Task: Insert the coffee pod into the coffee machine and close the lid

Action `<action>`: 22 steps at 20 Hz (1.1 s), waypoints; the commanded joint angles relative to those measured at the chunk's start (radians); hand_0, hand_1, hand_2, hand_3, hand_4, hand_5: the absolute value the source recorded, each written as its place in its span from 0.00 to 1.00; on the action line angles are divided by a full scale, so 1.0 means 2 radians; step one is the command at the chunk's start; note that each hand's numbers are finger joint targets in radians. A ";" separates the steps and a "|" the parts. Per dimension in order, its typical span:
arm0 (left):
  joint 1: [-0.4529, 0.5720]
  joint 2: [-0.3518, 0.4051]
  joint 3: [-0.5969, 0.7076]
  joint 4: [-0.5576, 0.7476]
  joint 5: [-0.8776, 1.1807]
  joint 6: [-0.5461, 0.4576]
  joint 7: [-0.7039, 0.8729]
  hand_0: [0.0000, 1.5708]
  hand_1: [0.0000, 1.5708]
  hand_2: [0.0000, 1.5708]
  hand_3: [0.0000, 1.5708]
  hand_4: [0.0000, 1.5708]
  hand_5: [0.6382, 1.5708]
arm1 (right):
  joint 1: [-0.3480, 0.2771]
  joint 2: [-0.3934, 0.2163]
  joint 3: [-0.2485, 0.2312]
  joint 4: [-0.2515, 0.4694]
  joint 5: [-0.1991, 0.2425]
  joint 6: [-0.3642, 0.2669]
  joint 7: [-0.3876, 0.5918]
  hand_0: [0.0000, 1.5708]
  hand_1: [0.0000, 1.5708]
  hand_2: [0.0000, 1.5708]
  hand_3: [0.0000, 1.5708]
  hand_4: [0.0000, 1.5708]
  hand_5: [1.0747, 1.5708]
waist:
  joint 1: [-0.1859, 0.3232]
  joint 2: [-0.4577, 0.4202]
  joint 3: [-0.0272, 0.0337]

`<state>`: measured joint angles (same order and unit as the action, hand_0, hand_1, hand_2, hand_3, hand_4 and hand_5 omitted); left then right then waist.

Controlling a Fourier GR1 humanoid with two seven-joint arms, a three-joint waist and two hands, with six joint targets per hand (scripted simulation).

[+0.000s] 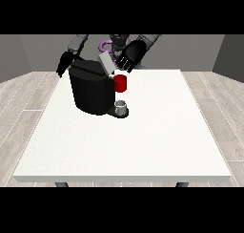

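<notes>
**Ann:** We're across the white table, and the black coffee machine sits on the far part of it, toward the view's left. Its grey lid is tilted up, still open.

**Bo:** And the hand at the view's right is right up there beside that lid, fingers curled downward, close to the lid's upper end. Whether they touch it or hold anything, I can't tell from here.

**Ann:** The coffee pod?

**Bo:** I can't pick it out. There's a red cup at the machine's front, just under the lid, and a small grey cup on the round drip base below it.

**Ann:** The other hand?

**Bo:** The hand at the view's left hangs behind the machine's far corner, off the table's back edge, apart from everything. Its fingers I can't make out.

**Ann:** The purple ring on the robot's chest shows just above the lid.
</notes>
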<state>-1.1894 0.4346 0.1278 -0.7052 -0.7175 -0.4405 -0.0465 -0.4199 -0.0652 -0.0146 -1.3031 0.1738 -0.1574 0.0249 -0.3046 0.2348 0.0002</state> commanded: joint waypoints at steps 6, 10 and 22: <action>-0.003 0.003 0.002 0.019 -0.002 0.004 -0.023 0.80 0.80 0.82 0.78 0.28 1.00 | -0.006 -0.006 -0.013 -0.008 -0.001 -0.007 0.010 0.00 0.00 0.00 0.00 0.06 1.00 | 0.000 0.020 -0.0001; -0.033 -0.009 0.001 0.013 -0.002 -0.007 0.001 0.77 0.77 0.80 0.78 0.27 1.00 | -0.006 -0.021 -0.029 0.024 -0.013 0.008 -0.032 0.00 0.00 0.00 0.00 0.00 1.00 | 0.004 0.030 0.0003; -0.021 -0.015 -0.011 0.010 -0.016 0.013 -0.028 0.78 0.78 0.81 0.77 0.25 1.00 | -0.007 -0.012 -0.042 0.037 -0.017 -0.011 -0.031 0.00 0.00 0.00 0.00 0.11 1.00 | 0.024 0.026 0.0002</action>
<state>-1.2492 0.4193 0.1160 -0.6661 -0.7473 -0.4196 -0.0796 -0.4549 -0.0733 -0.0649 -1.2650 0.1634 -0.1875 0.0001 -0.2841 0.2967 0.0001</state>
